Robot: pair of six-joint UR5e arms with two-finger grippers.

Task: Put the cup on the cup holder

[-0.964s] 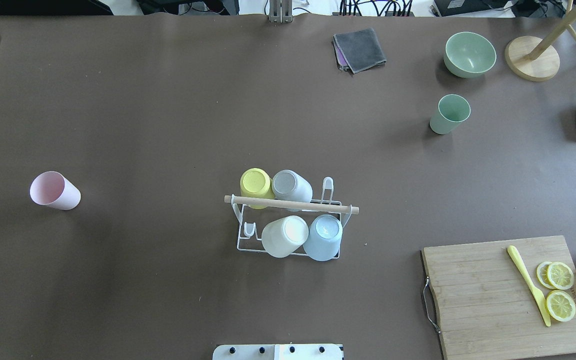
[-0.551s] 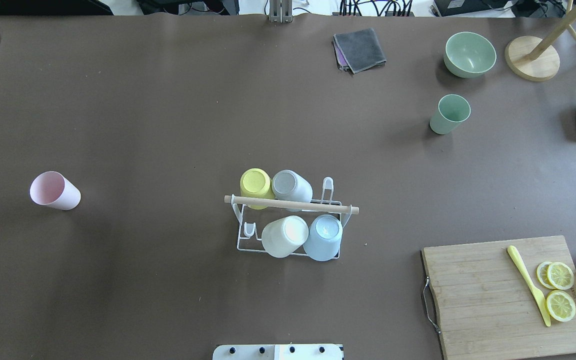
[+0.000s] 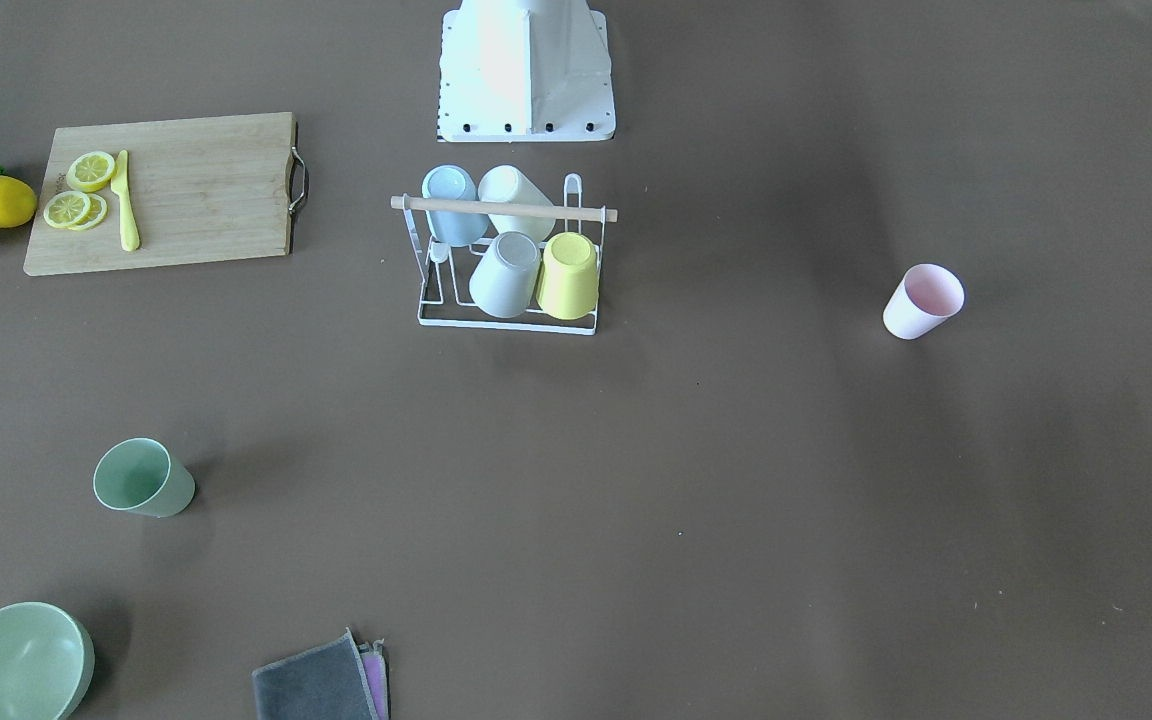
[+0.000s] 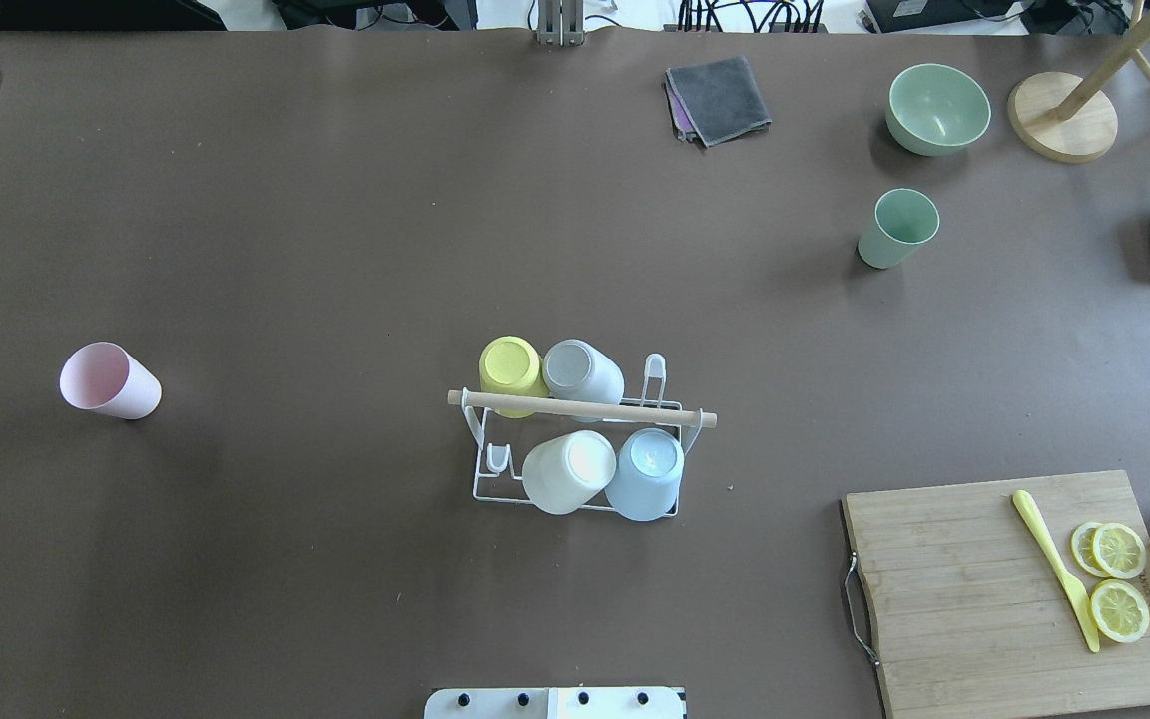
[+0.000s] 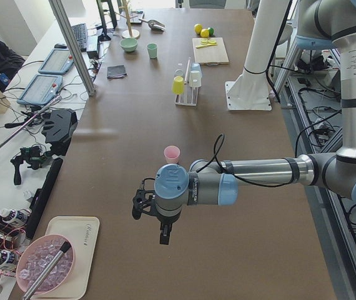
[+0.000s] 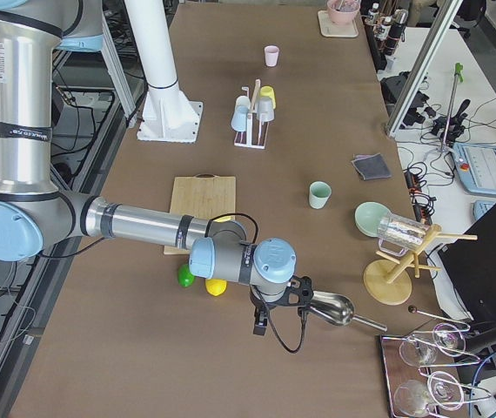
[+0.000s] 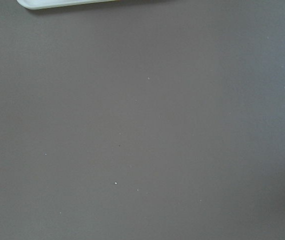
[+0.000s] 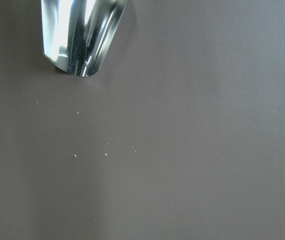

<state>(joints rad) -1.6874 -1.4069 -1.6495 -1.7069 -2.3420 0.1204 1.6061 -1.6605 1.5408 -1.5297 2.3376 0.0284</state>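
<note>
Both arms are hanging far from the cup holder (image 4: 635,412), so the whole job is lying ahead and the risk is sitting in choices not yet made. The left gripper (image 5: 164,236) is pointing down at the table (image 4: 335,250) far out to the holder's left, past the pink cup (image 4: 108,380). The right gripper (image 6: 259,326) is pointing down far out to the holder's right, close by a metal scoop (image 8: 80,35). Only the side views are showing them and the wrist views are showing no fingers, so I cannot tell how wide either is spread; neither is showing anything in its grasp. Two loose cups are standing mouth up: the pink cup well to the holder's left, and a green cup (image 4: 896,228) beyond the holder and to its right; which one is meant I cannot tell. The holder is already carrying a yellow cup (image 4: 511,367), grey cup (image 4: 580,371), white cup (image 4: 567,471) and blue cup (image 4: 647,473), all upturned, leaving free, as I am judging it, only the near-left prong (image 4: 498,457) and the far-right prong (image 4: 654,377). From here the smooth cup may be slipping or toppling in the pinch or while being turned mouth down, and, coming in beside crowded neighbours and under the wooden rod (image 4: 535,403), it may be knocking a seated cup off, shoving the light wire holder aside, or missing the prong and ending up leaning
</note>
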